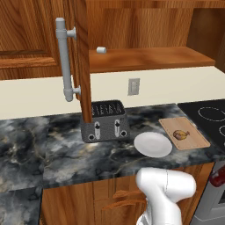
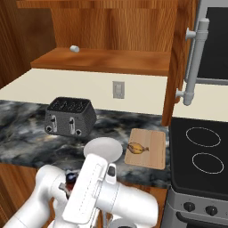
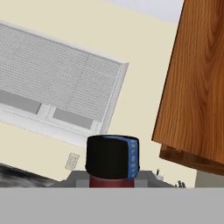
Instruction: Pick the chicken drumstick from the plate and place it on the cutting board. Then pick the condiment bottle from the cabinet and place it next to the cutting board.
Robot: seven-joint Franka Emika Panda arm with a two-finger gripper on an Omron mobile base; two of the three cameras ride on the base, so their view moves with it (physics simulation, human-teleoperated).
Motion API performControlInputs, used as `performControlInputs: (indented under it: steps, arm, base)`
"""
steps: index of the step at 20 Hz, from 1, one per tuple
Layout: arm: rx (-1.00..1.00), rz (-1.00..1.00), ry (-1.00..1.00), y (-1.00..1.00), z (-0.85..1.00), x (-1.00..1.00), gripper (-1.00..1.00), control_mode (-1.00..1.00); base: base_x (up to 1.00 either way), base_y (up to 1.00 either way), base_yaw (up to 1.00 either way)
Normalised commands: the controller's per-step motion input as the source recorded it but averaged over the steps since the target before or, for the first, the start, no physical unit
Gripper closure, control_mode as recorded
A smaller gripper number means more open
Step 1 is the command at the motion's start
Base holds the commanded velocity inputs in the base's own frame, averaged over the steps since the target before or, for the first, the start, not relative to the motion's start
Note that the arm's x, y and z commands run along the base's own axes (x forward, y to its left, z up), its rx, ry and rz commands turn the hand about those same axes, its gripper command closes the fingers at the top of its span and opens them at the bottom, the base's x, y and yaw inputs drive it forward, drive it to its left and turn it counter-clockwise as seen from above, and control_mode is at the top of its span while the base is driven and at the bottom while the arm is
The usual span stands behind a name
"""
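a: dark marbled counter (image 1: 52, 145) runs under the open cabinet (image 1: 145, 59), with a black toaster (image 1: 105, 121) at the back and the stove (image 2: 202, 156) off to the right. what does the next move hinge on?

b: on where the cutting board (image 1: 193, 138) lies from the bottle. the condiment bottle (image 3: 113, 159) sits right at the hand camera, black cap up and dark red body below it, so i judge the gripper (image 2: 67, 187) is pinching it, jaws pressed in on the body. in the right base view a dark red bit shows low beside the white arm, near the counter's front edge.

a: and the board?

b: ahead and to the robot's right of that spot, past the plate (image 1: 153, 144). its long axis runs front to back along the counter, just beside the stove.

a: is the first half done?

b: looks so. the chicken drumstick (image 1: 181, 134) lies on the board, and the plate beside it holds nothing.

a: counts?

b: 1 drumstick, 1 plate, 1 board, 1 bottle, 1 toaster with 2 levers. 1 small white cylinder (image 1: 101, 50) rests on the cabinet shelf. 1 wall socket (image 1: 133, 86). 2 burner rings show in the right base view.

a: so where should the bottle go?

b: my guess: the bare counter touching distance from the board's near or left side, bottle kept upright.
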Motion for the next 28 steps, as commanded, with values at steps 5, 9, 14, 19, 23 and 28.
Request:
performControlInputs:
  steps: [5, 9, 14, 19, 23, 28]
  arm:
    - [0.0, 0.0, -0.02, 0.0, 0.0, 0.2, 1.0, -1.0]
    - [0.0, 0.0, 0.01, 0.0, 0.0, 0.27, 1.0, -1.0]
    - [0.0, 0.0, 0.05, 0.0, 0.0, 0.32, 1.0, -1.0]
    - [-0.03, -0.02, 0.05, 0.0, 0.0, 0.31, 1.0, -1.0]
    - [-0.05, -0.02, 0.02, 0.0, 0.0, 0.31, 1.0, -1.0]
    - [-0.06, -0.01, 0.0, 0.0, -0.06, 0.26, 1.0, -1.0]
  base:
    - [0.0, 0.0, 0.0]
    - [0.0, 0.0, 0.0]
    - [0.0, 0.0, 0.0]
    - [0.0, 0.0, 0.0]
    - [0.0, 0.0, 0.0]
    - [0.0, 0.0, 0.0]
